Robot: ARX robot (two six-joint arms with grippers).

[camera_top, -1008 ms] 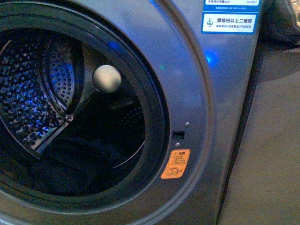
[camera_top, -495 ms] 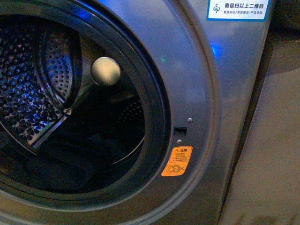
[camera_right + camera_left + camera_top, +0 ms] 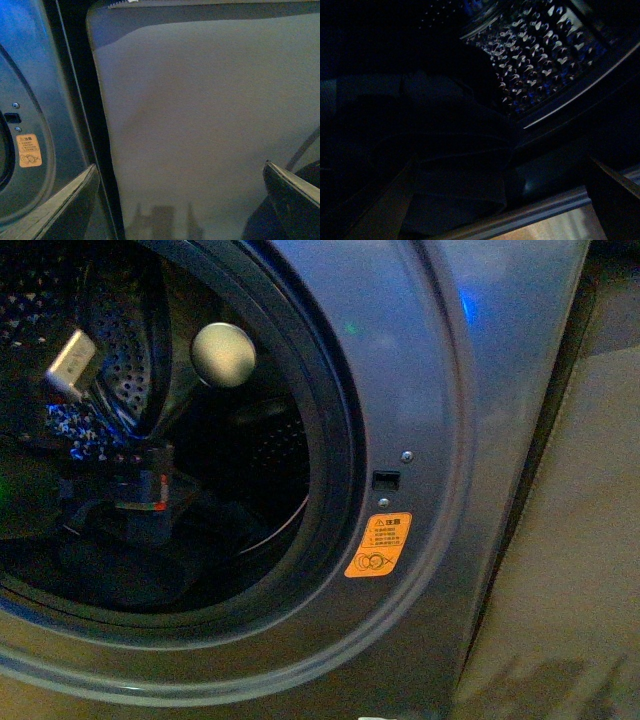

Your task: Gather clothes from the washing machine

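Clothes (image 3: 140, 568) lie limp at 6 o'clock inside the washing machine (image 3: 400, 360), long axis roughly 9-to-3; left gripper (image 3: 500, 160) hangs inside just over them, jaws wide, empty; right gripper (image 3: 180, 164) outside at 3 o'clock, over the floor (image 3: 210, 100), jaws wide, empty.

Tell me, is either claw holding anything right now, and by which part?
Nothing is held. The left claw is open inside the drum, facing the dark clothes without gripping them; the right claw is open over the floor.
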